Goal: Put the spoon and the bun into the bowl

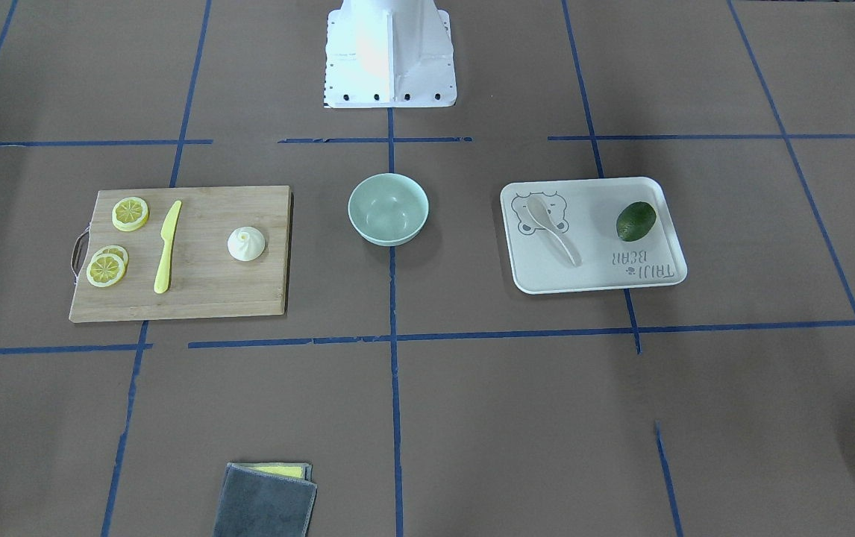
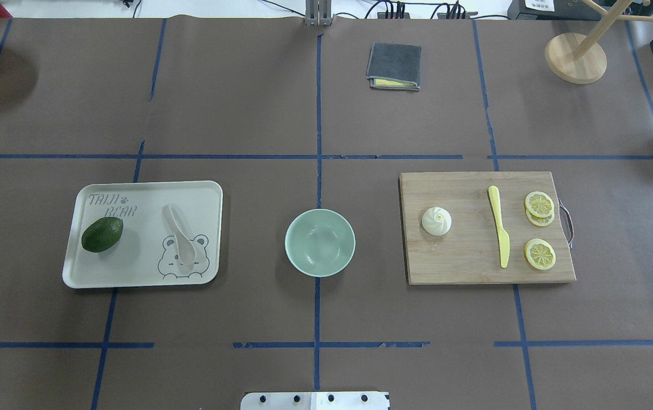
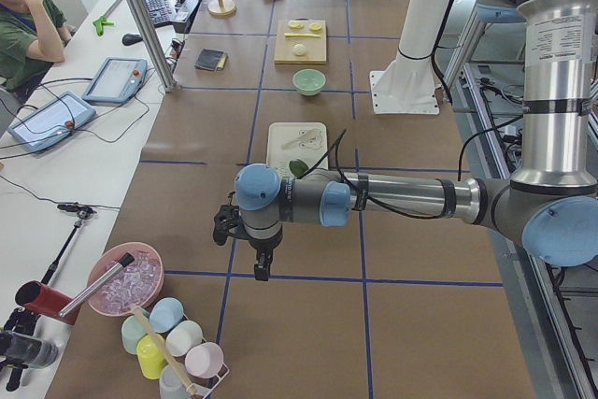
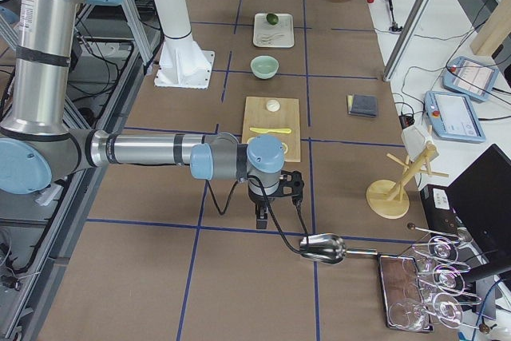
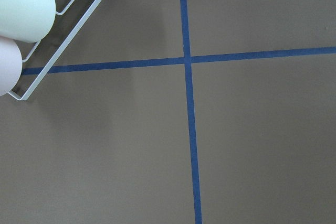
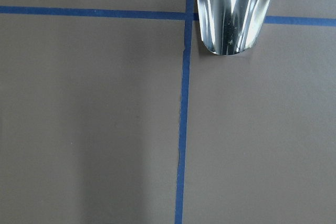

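Observation:
The off-white spoon (image 2: 180, 239) lies on a white bear tray (image 2: 133, 259), scoop on the bear drawing. The white bun (image 2: 436, 221) sits upright on a wooden cutting board (image 2: 463, 262). The mint-green bowl (image 2: 319, 242) stands empty between them. My left gripper (image 3: 263, 270) shows only in the exterior left view, far from the tray at the table's end. My right gripper (image 4: 261, 213) shows only in the exterior right view, beyond the board. I cannot tell if either is open or shut.
A dark green avocado (image 2: 102, 234) lies on the tray. A yellow knife (image 2: 499, 233) and lemon slices (image 2: 539, 253) lie on the board. A folded grey cloth (image 2: 394, 66) lies far across. A metal scoop (image 6: 233, 9) and a cup rack (image 5: 31, 19) are near the wrists.

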Tool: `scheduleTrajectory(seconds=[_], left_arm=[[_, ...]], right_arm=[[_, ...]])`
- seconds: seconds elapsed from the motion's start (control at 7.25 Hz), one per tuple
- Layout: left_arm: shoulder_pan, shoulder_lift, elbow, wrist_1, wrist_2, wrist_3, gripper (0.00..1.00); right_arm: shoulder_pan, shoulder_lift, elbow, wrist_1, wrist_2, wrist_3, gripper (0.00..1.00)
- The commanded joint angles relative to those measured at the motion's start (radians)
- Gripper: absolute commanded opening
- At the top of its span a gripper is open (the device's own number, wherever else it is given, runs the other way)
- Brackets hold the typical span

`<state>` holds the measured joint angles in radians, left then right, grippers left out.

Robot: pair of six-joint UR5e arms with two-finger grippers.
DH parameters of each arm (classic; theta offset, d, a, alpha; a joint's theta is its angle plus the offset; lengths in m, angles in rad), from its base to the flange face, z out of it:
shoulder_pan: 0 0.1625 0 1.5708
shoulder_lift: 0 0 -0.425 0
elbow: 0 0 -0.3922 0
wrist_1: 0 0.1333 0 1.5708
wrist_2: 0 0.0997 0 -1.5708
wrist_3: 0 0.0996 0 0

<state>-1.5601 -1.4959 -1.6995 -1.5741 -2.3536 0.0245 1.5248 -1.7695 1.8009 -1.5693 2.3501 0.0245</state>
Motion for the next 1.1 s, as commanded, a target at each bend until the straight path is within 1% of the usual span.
scheduleTrajectory(seconds=[0.0,0.14,0.41,0.55,0.69,0.83,0.97], left_arm=[[0.002,-0.001,-0.003,-0.003,0.004,0.002,1.0],[0.002,-0.001,-0.006,-0.006,-0.006,0.002,1.0],[0.008,-0.015,-0.075,-0.014,0.0,0.003,1.0],[0.017,-0.038,-0.115,-0.042,0.001,0.003,1.0],[0.018,-0.056,-0.121,-0.085,-0.006,-0.001,1.0],[0.018,-0.104,-0.103,-0.195,0.0,-0.008,1.0],[0.018,-0.121,-0.095,-0.359,0.002,-0.005,1.0]], right_arm=[[0.0,-0.001,0.002,0.002,0.0,0.0,1.0],[-0.001,0.004,0.003,0.003,0.0,0.0,1.0],[-0.003,0.019,0.011,0.008,0.004,0.011,1.0],[-0.003,0.036,0.021,0.056,0.001,0.015,1.0],[-0.003,0.053,0.012,0.127,-0.008,0.015,1.0],[-0.003,0.092,-0.018,0.167,-0.002,0.023,1.0],[-0.003,0.12,-0.032,0.169,0.003,0.059,1.0]])
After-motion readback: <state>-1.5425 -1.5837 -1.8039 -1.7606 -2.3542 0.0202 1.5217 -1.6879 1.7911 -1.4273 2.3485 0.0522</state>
